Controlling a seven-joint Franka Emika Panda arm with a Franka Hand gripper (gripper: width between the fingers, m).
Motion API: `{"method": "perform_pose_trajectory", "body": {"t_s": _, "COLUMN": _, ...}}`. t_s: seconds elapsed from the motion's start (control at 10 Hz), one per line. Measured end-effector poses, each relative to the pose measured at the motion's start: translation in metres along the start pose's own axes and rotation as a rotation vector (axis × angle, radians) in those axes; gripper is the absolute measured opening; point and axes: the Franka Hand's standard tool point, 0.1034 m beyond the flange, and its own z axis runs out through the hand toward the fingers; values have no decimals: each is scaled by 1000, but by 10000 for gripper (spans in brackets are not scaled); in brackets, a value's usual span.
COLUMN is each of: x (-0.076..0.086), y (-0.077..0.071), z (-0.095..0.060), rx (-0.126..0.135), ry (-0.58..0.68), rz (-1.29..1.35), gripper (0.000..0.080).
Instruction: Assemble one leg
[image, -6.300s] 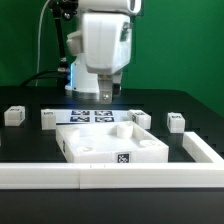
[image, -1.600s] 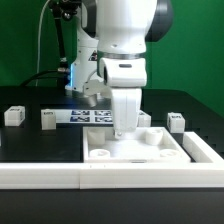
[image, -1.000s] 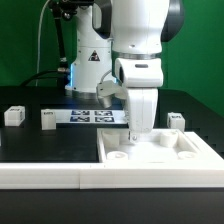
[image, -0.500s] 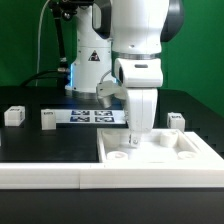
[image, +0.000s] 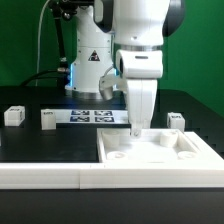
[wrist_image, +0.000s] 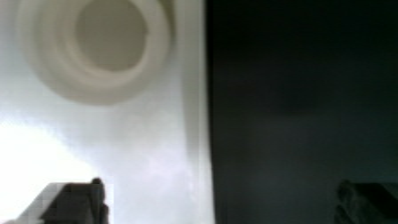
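Three small white legs with tags stand on the black table: one at the exterior view's far left (image: 13, 115), one beside it (image: 48, 119), one at the right (image: 176, 121). The large flat white plate (image: 165, 150) with round holes lies in the front right corner. My gripper (image: 137, 133) hangs over the plate's back edge, open and holding nothing. In the wrist view the gripper (wrist_image: 221, 203) straddles the plate's edge (wrist_image: 151, 150), with one dark finger (wrist_image: 75, 200) over the plate and the other over the dark table. A round hole (wrist_image: 107, 45) shows in the plate.
A white wall (image: 60, 176) runs along the table's front and a second one (image: 206, 149) along the right side; the plate rests against both. The marker board (image: 92, 116) lies behind the plate, near the robot's base.
Since 6.3 s ago the plate slid toward the exterior view's right into the corner of the white walls. Over the last second the plate stays put and the gripper has risen slightly.
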Motion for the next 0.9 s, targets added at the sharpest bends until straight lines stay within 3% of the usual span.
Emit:
{"method": "perform_pose_trajectory", "body": {"t_s": 0.2, "x": 13, "y": -2, "z": -13, "rx": -7, "ry": -8, "rz": 90, "gripper": 649}}
{"method": "perform_pose_trajectory", "body": {"t_s": 0.4, "x": 13, "y": -2, "z": -12, "rx": -6, "ry": -7, "rz": 109, "gripper": 649}}
{"method": "perform_pose_trajectory", "body": {"t_s": 0.7, "x": 13, "y": -3, "z": -12, "rx": -13, "ry": 2, "rz": 349, "gripper": 649}}
{"method": "perform_pose_trajectory", "body": {"t_s": 0.9, "x": 16, "y": -25, "z": -7, "rx": -53, "ry": 72, "rz": 692, "gripper": 649}}
